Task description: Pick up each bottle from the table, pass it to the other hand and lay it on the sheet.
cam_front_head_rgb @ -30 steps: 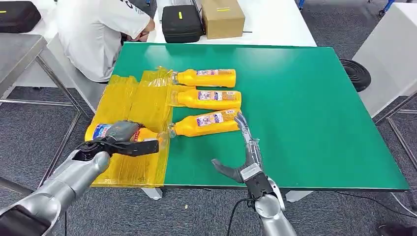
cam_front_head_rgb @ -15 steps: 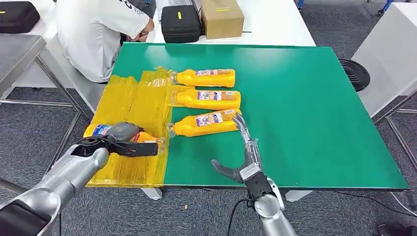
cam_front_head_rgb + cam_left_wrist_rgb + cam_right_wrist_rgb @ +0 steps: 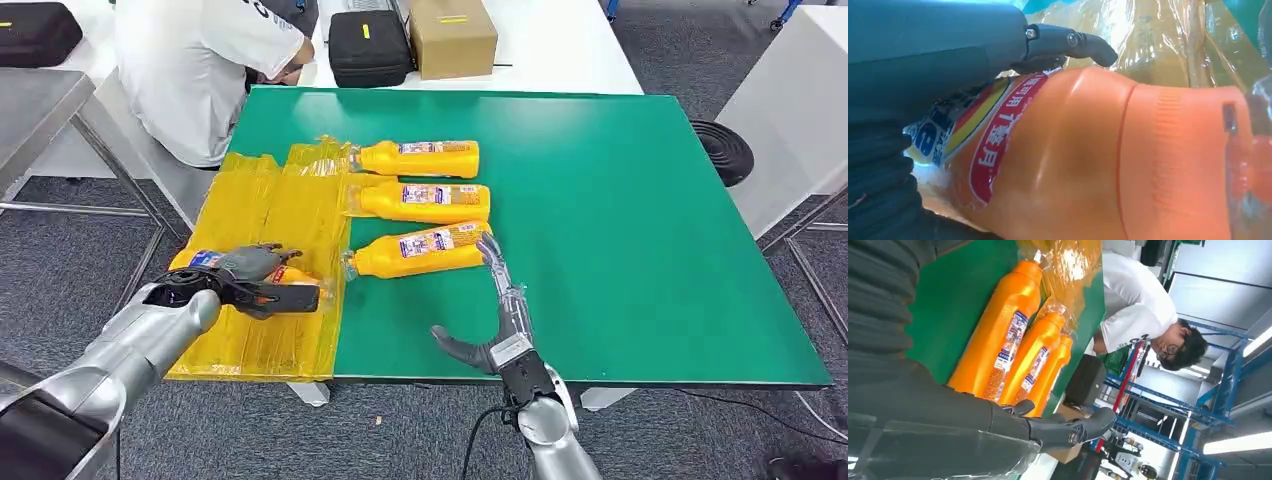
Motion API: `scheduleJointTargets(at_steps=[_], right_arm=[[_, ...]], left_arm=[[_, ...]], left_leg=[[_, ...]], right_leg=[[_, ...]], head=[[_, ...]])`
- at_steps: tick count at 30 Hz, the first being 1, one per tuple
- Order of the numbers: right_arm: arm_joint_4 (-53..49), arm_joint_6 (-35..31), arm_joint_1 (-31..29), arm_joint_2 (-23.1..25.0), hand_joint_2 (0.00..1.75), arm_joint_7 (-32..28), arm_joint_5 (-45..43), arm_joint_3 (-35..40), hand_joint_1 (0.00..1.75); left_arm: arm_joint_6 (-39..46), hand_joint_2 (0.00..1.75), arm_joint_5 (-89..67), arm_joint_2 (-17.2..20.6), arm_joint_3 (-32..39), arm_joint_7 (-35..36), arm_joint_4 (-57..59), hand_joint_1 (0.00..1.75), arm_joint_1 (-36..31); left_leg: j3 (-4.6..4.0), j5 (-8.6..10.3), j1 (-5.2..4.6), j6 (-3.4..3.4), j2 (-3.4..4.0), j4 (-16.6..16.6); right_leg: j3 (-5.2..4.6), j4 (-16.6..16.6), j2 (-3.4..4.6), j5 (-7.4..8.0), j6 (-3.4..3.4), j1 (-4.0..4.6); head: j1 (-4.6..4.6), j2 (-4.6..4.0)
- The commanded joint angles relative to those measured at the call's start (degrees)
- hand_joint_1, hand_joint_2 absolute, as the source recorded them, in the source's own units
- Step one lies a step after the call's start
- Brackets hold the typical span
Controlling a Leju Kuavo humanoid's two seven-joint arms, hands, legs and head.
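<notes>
Left hand (image 3: 255, 278) was opening over 1 orange bottle (image 3: 205, 264), fingers (image 3: 1068, 42) straightened to let go, thumb side underneath. That bottle sat over the near-left part of the yellow sheet (image 3: 285, 200), cap end pointing right; couldn't tell if it was resting on the sheet or just above it. Sheet covered the left edge of the green tabletop (image 3: 620, 220) and hung past it.

Right hand (image 3: 495, 320) was empty, fingers spread apart, fingertips well above the table, not touching the nearest bottle (image 3: 415, 250). 3 bottles lay on their sides in a row on the tabletop, necks toward the sheet: nearest, the middle bottle (image 3: 425, 200) and the far bottle (image 3: 420, 158).

Judged step: laying the bottle down. To do it well, see that the body lies flat along the sheet, and let the fingers part slowly so the round body doesn't roll toward the overhanging left edge. Lift the hand straight up so the loose, crinkled film doesn't snag. Keep the right hand off the nearest bottle until the left is clear.

Person in a white shirt (image 3: 200, 70) sat at the far left.
</notes>
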Motion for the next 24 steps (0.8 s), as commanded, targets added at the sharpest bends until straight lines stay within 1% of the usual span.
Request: scheduleJointTargets(at_steps=[1, 2, 3, 4, 7, 9, 10, 11, 12, 13, 14, 15, 17, 19, 20, 21, 23, 24], right_arm=[[2.5, -0.3, -0.7, -1.0, 1.75, 0.0, -0.1, 0.0, 0.00], [2.4, -0.2, -0.6, -1.1, 1.75, 0.0, -0.1, -0.1, 0.00], [2.5, -0.1, -0.7, -1.1, 1.75, 0.0, -0.1, -0.2, 0.00], [2.6, -0.1, -0.7, -1.1, 1.75, 0.0, -0.1, -0.2, 0.00], [2.9, 0.0, -1.0, -1.0, 1.75, 0.0, 0.0, -0.3, 0.00], [3.4, -0.1, -1.5, -1.1, 1.75, 0.0, -0.1, -0.4, 0.00], [3.7, -0.1, -1.7, -1.2, 1.75, 0.0, -0.1, -0.5, 0.00], [3.7, -0.1, -1.8, -1.2, 1.75, 0.0, -0.2, -0.5, 0.00], [3.8, -0.2, -1.8, -1.3, 1.75, 0.0, -0.2, -0.5, 0.00], [3.8, -0.2, -1.8, -1.3, 1.75, 0.0, -0.2, -0.5, 0.00], [3.8, -0.2, -1.8, -1.3, 1.75, 0.0, -0.2, -0.5, 0.00], [3.8, -0.2, -1.8, -1.3, 1.75, 0.0, -0.2, -0.5, 0.00], [3.5, -0.5, -1.4, -1.5, 1.75, 0.0, -0.4, -0.3, 0.00], [3.2, -0.6, -1.1, -1.8, 1.75, 0.0, -0.6, 0.0, 0.00], [3.1, -0.6, -1.0, -1.8, 1.75, 0.0, -0.7, 0.0, 0.00], [3.1, -0.6, -0.9, -1.8, 1.75, 0.0, -0.6, 0.0, 0.00], [2.7, -0.4, -0.5, -1.7, 1.75, 0.0, -0.4, -0.1, 0.00], [2.6, -0.3, -0.3, -1.7, 1.75, 0.0, -0.3, -0.1, 0.00]], left_arm=[[-1.4, 1.75, 0.9, -1.1, -2.2, -0.9, 5.3, 0.00, -1.2], [-0.9, 1.75, 0.7, -0.8, -2.5, -1.1, 4.8, 0.00, -0.7], [-1.1, 1.75, 0.6, -0.7, -2.6, -1.3, 4.8, 0.00, -0.6], [-1.2, 1.75, 0.5, -0.7, -2.8, -1.4, 4.8, 0.00, -0.6], [-2.6, 1.75, 0.3, 0.2, -3.6, -2.7, 4.2, 0.00, -1.1], [-3.9, 1.75, 0.6, 0.5, -3.6, -3.9, 3.8, 0.00, -2.0], [-4.6, 1.75, 0.8, 0.7, -3.6, -4.4, 3.6, 0.00, -2.5], [-4.9, 1.75, 1.0, 1.0, -3.5, -4.7, 3.4, 0.00, -3.0], [-5.4, 1.75, 1.2, 1.3, -3.4, -5.1, 3.0, 0.00, -3.5], [-5.6, 1.75, 1.3, 1.5, -3.4, -5.2, 2.9, 0.00, -3.6], [-5.6, 1.75, 1.3, 1.5, -3.4, -5.2, 2.9, 0.00, -3.6], [-5.6, 1.75, 1.3, 1.5, -3.4, -5.2, 2.9, 0.00, -3.6], [-5.5, 1.75, 2.8, 2.8, -2.6, -6.1, 0.9, 0.00, -3.6], [-6.4, 1.75, 4.0, 4.3, -2.4, -6.4, -1.3, 0.00, -4.5], [-6.6, 1.75, 4.2, 4.7, -2.6, -6.2, -2.2, 0.00, -4.8], [-6.9, 1.75, 4.8, 5.1, -2.5, -6.0, -3.2, 0.00, -4.8], [-7.2, 1.75, 5.8, 5.9, -2.4, -5.5, -4.7, 0.00, -4.7], [-7.2, 1.75, 5.9, 6.2, -2.5, -5.4, -5.0, 0.00, -4.5]], left_leg=[[0.42, -0.16, 0.01, 0.02, 0.07, 0.0], [0.53, -0.21, 0.01, 0.02, 0.09, 0.0], [0.35, -0.12, -0.01, 0.02, 0.06, -0.1], [0.48, -0.18, 0.00, 0.03, 0.07, -0.1], [0.26, -0.08, -0.01, 0.02, 0.07, -0.1], [0.51, -0.21, 0.01, 0.03, 0.14, 0.0], [0.26, -0.10, 0.00, 0.02, 0.09, 0.0], [0.43, -0.16, 0.00, 0.02, 0.12, 0.0], [0.29, -0.12, 0.02, 0.02, 0.08, 0.0], [0.37, -0.14, 0.01, 0.02, 0.11, 0.0], [0.19, -0.07, 0.01, 0.01, 0.07, 0.0], [0.34, -0.15, 0.03, 0.02, 0.10, 0.0], [0.23, -0.10, 0.02, 0.02, 0.09, 0.0], [0.73, -0.32, 0.02, 0.04, 0.14, 0.0], [0.76, -0.35, 0.02, 0.03, 0.16, 0.0], [0.16, -0.10, 0.04, 0.02, 0.09, 0.0], [0.34, -0.22, 0.06, 0.02, 0.08, 0.1], [0.12, -0.08, 0.04, 0.01, 0.06, 0.0]], right_leg=[[0.43, -0.1, -0.02, -0.14, -0.14, 0.05], [0.54, -0.1, -0.03, -0.18, -0.17, 0.06], [0.35, -0.1, -0.02, -0.11, -0.11, 0.03], [0.49, -0.1, -0.04, -0.16, -0.15, 0.05], [0.27, -0.1, 0.01, -0.06, -0.08, 0.01], [0.53, -0.1, 0.03, -0.16, -0.16, 0.06], [0.28, -0.1, 0.02, -0.07, -0.09, 0.03], [0.45, -0.1, 0.02, -0.12, -0.14, 0.04], [0.34, 0.0, 0.00, -0.09, -0.11, 0.05], [0.40, -0.1, 0.01, -0.11, -0.14, 0.05], [0.23, 0.0, 0.01, -0.04, -0.08, 0.04], [0.39, 0.0, 0.00, -0.11, -0.14, 0.07], [0.28, 0.0, 0.01, -0.06, -0.10, 0.05], [0.77, -0.1, -0.04, -0.28, -0.27, 0.10], [0.80, -0.1, -0.03, -0.31, -0.29, 0.10], [0.20, 0.0, 0.02, -0.07, -0.11, 0.06], [0.41, 0.0, -0.04, -0.20, -0.18, 0.11], [0.15, 0.0, -0.02, -0.07, -0.10, 0.07]], head=[[0.00, 0.00], [0.00, 0.00], [0.00, 0.00], [0.00, 0.00], [0.00, 0.00], [0.00, 0.00], [0.00, 0.00], [0.00, 0.00], [0.00, 0.00], [0.00, 0.00], [0.00, 0.00], [0.00, 0.00], [0.00, 0.00], [0.00, 0.00], [0.00, 0.00], [0.00, 0.00], [0.00, 0.00], [0.00, 0.00]])
